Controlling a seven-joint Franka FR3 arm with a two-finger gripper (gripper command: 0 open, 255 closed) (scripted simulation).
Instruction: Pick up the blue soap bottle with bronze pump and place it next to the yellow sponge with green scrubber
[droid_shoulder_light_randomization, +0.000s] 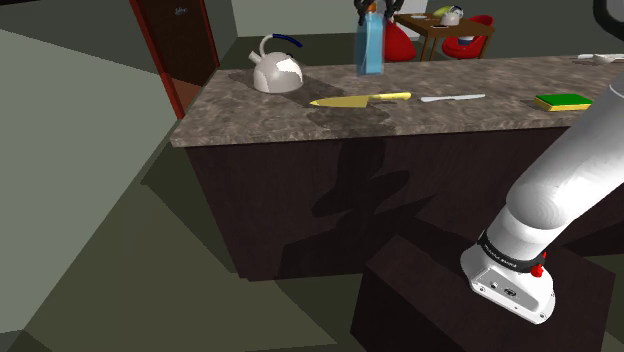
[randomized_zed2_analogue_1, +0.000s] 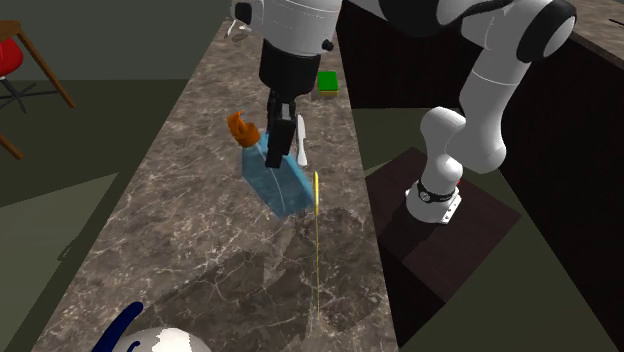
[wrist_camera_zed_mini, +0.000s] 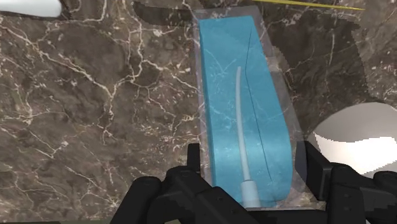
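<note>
Translucent blue soap bottle with bronze pump (droid_shoulder_light_randomization: 369, 48) is clamped between the fingers of the black hand (wrist_camera_zed_mini: 250, 167), over the brown marble tabletop (droid_shoulder_light_randomization: 260, 118). Shoulder view: green-topped yellow sponge (droid_shoulder_light_randomization: 563, 100) at the bottle's 3 o'clock, well apart. Yellow knife (droid_shoulder_light_randomization: 360, 99) near, at its 6 o'clock.

desk (droid_shoulder_light_randomization: 250, 122) holds: blue soap bottle (droid_shoulder_light_randomization: 370, 48), one; kettle (droid_shoulder_light_randomization: 277, 72), one; sponge (droid_shoulder_light_randomization: 563, 100), one; knives, two: yellow knife (droid_shoulder_light_randomization: 360, 100), white knife (droid_shoulder_light_randomization: 452, 98); red chairs (droid_shoulder_light_randomization: 468, 44) beyond, perhaps two.
</note>
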